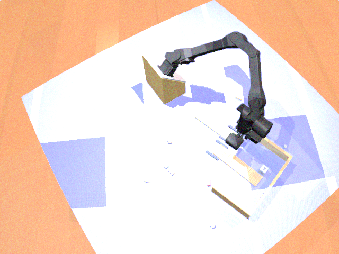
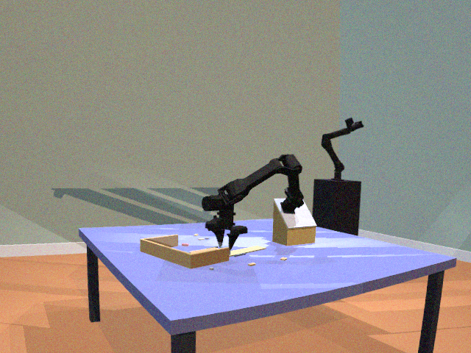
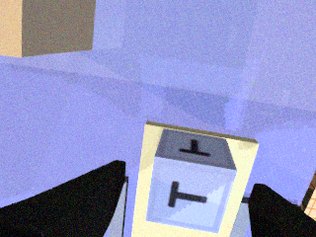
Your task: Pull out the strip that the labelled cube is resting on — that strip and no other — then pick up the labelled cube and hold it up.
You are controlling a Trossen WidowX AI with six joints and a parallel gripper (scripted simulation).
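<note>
Arm [image 1: 254, 76] [image 2: 258, 178] is reaching down from its mounting on a slope-topped box [image 1: 174, 91] [image 2: 300, 236]; claw [image 1: 240, 136] [image 2: 225, 246] [image 3: 188, 182] is pointing downward and standing partly open, holding nothing; in the exterior view its tips are showing low, near the wooden frame [image 1: 276, 148] [image 2: 209, 258] on the table [image 1: 123, 177] [image 2: 304, 277]. Labelled cube [image 1: 264, 169] [image 3: 190, 193] is resting on a pale yellow strip [image 3: 141, 197], close to the strip's far end, and is showing a dark T on its top and on one side; the strip's end edge is projecting slightly beyond the cube; in the wrist view, cube and strip are appearing between the two fingers, with neither finger touching the cube. In the top view, another lettered block is sitting inside the frame's corner area, beside the end of an orange gridded panel [image 1: 247, 170] [image 3: 312, 209]; a slim blue-grey bar [image 1: 212, 155] is lying near that panel's other end; a second pale strip or the same one [image 2: 249, 251] is extending past the frame in the exterior view, cannot tell which.
</note>
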